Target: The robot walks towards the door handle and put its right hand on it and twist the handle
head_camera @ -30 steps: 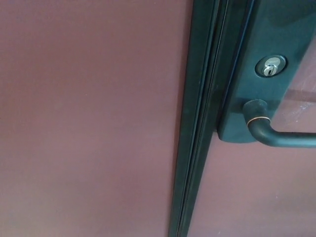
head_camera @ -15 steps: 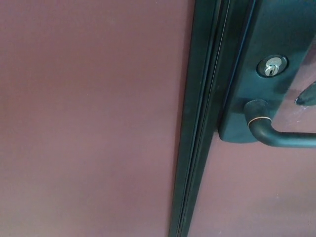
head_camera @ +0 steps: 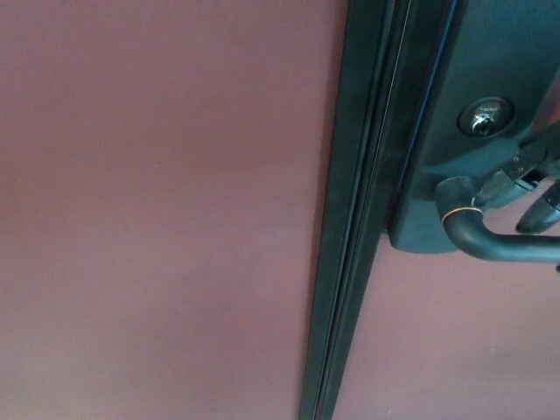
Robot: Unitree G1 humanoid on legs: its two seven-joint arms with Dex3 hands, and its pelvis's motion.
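Fingers (head_camera: 535,214) of the right hand (head_camera: 525,188) show at the picture's right edge, spread apart and closed on nothing — they hang just above the door handle (head_camera: 503,245), at most grazing it. That lever springs from the lower end of the dark lock plate (head_camera: 477,79), below the keyhole (head_camera: 484,116), and its long axis runs level, pointing right out of view. It lies directly beneath the fingertips, so the likely move is down onto it. No left hand shows.

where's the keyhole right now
In the head view the keyhole sits at the upper right, on the dark lock plate, just above the base of the door handle and the right hand's fingers.
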